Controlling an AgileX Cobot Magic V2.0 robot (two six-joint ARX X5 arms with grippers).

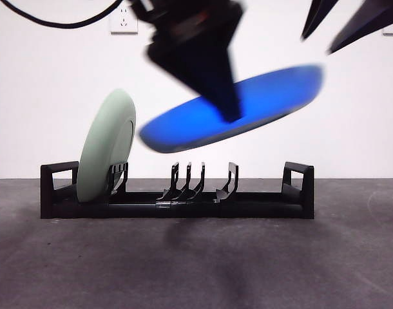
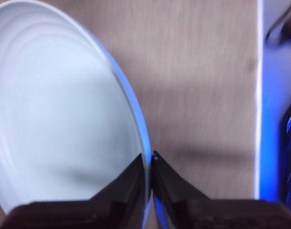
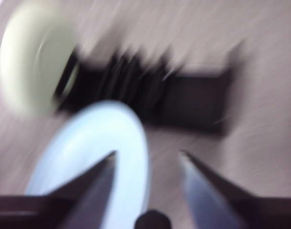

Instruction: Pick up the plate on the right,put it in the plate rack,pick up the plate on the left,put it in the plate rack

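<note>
The blue plate (image 1: pixel 248 106) hangs in the air above the plate rack (image 1: pixel 177 199). It is not touching the rack. It lies almost flat, with its long way running across the front view. The end at about 2 o'clock is high and the end at about 8 o'clock dips low. The free prongs (image 1: pixel 187 180) wait below it, at about 6 o'clock from its middle.

So I think the plate must be tipped up onto its edge before it can slide down between the prongs.

The plate is blue underneath and pale, almost white, on its top face, with faint rings. It looks smooth and shiny.

The left gripper (image 2: pixel 149 160) holds it. Its two black jaws are squeezed onto the rim, one on each side of the thin edge. This arm is the one doing the job.

The green plate (image 1: pixel 106 148) already stands in the rack near one end, leaning a little. That end is at about 9 o'clock from the blue plate.

The right gripper (image 3: pixel 145 160) is up high, away from the rack. Its jaws are spread wide and hold nothing. Its view is very blurry.
</note>
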